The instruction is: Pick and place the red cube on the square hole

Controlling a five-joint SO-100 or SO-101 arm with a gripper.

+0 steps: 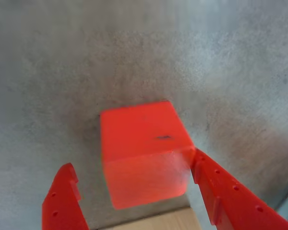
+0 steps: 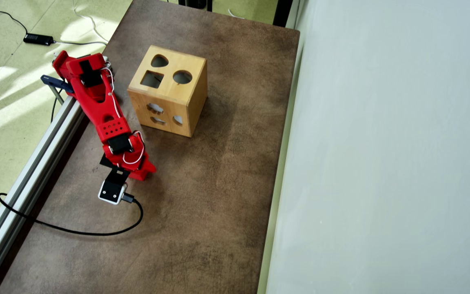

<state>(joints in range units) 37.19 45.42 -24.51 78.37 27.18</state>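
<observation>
Two red claw (image 1: pixel 134 191) fingers framing the red cube (image 1: pixel 141 148) in the wrist view: right finger (image 1: pixel 225 191) touching its edge, left finger (image 1: pixel 65 199) apart, so partly open, not clamped. Cube resting on the grey-brown desk (image 1: pixel 134 57). Overhead: arm (image 2: pixel 104 114) just beside the wooden box (image 2: pixel 169 96); square hole (image 2: pixel 151 79) on top; cube hidden.

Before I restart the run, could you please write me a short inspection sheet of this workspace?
Surface: brown table, bare apart from arm and box.
Job's things: red cube between the gripper's fingers; square hole on top of the wooden box, empty.
Clutter: nothing seen.
Gripper: gripper straddles the cube; right finger touches it, left stands apart.
Cables: black cable from wrist camera over the table edge.
Surroundings: floor adapter, pale wall.
</observation>
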